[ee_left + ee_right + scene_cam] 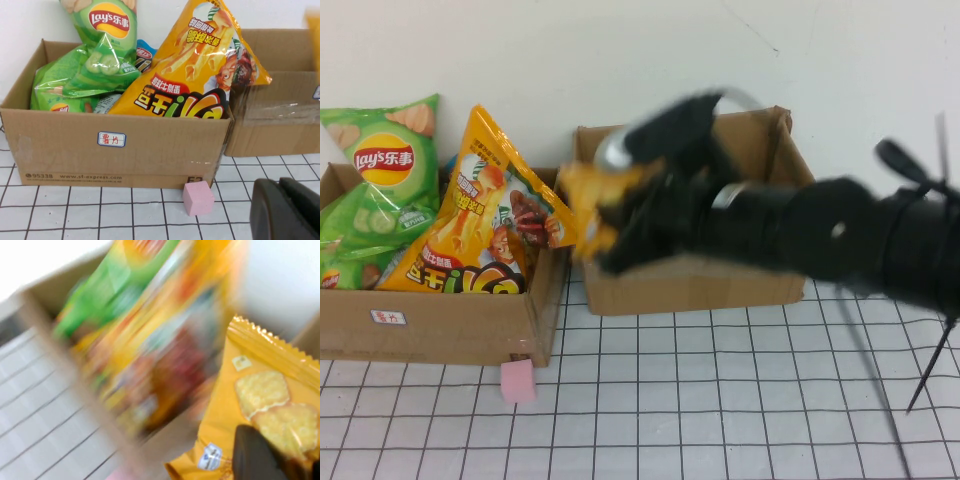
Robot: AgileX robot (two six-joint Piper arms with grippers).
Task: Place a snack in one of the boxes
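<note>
My left gripper [287, 210] sits nearest me, high over the gridded white tabletop [720, 400] in front of the right corner of the full brown cardboard box [440, 325]; only a dark edge of it shows in its own wrist view, with its fingers shut on nothing. Just ahead of it, touching the foot of that box, is a small pink foam cube [518, 381]. The full box holds a tall orange bag of fries-shaped snacks [485, 220] leaning upright against its right wall, and green Lay's crisp bags [380, 180] behind and to the left. Further on, my right gripper [605, 215] hangs in the air just right of that box, clamped on a small orange packet of crackers [260, 400]; the wrist view shows a dark finger pressed onto the packet's lower face. The packet is held just in front of the second, open-topped brown cardboard box [690, 280], by its near left corner, its long axis roughly upright. That box lies beyond and to the right of the packet, so I judge the coming move is a short carry away from the full box, over the near wall, by the right arm alone.
</note>
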